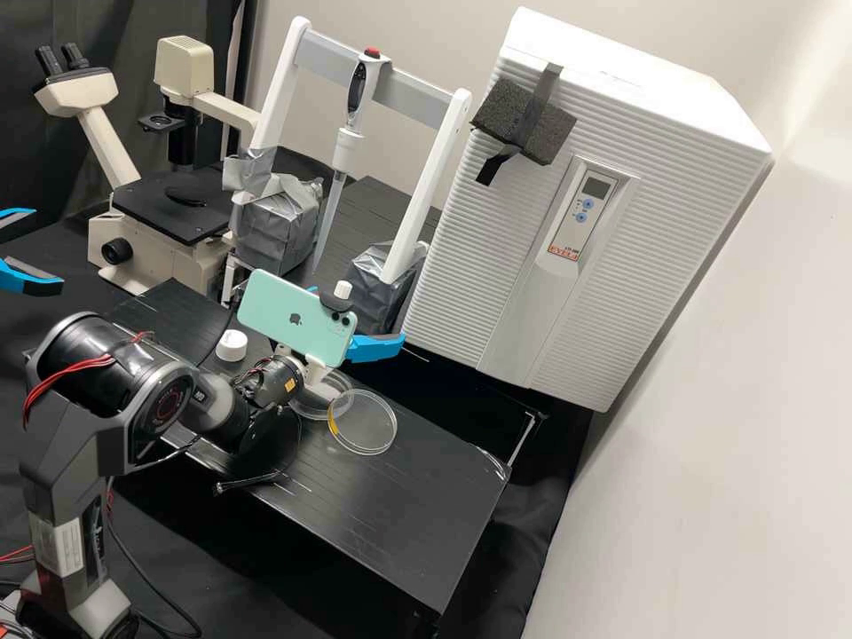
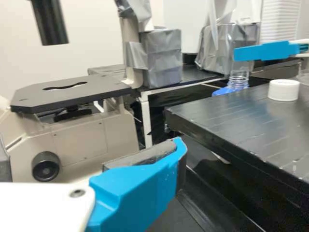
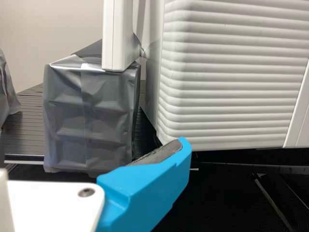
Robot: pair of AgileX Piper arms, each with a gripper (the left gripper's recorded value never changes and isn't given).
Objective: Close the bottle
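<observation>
Bottle [image 2: 239, 77]: clear, uncapped, upper right of frame, by right gripper [image 2: 227, 71], jaws spread, apparently unclamped.
Cap [image 2: 284, 90]: white, just right of bottle.
Left gripper [image 1: 46, 248]: far left, released, empty.
Advised: steady bottle, seat cap squarely, then twist.

This is a laboratory. An inverted microscope [image 1: 133, 204] with 2 eyepieces stands at the far left on black cloth. Beside it a pipette [image 1: 351, 133] hangs tip-down from a white frame [image 1: 435, 169] whose feet are wrapped in grey tape. A large white ribbed cabinet [image 1: 568, 222] with a small display and 2 blue buttons stands at the right. Clear petri dishes [image 1: 362, 433] lie on the black worktop [image 1: 399, 506], along with a loose white cap, and a small clear bottle [image 2: 240, 77] is just beyond the worktop's far edge.
</observation>
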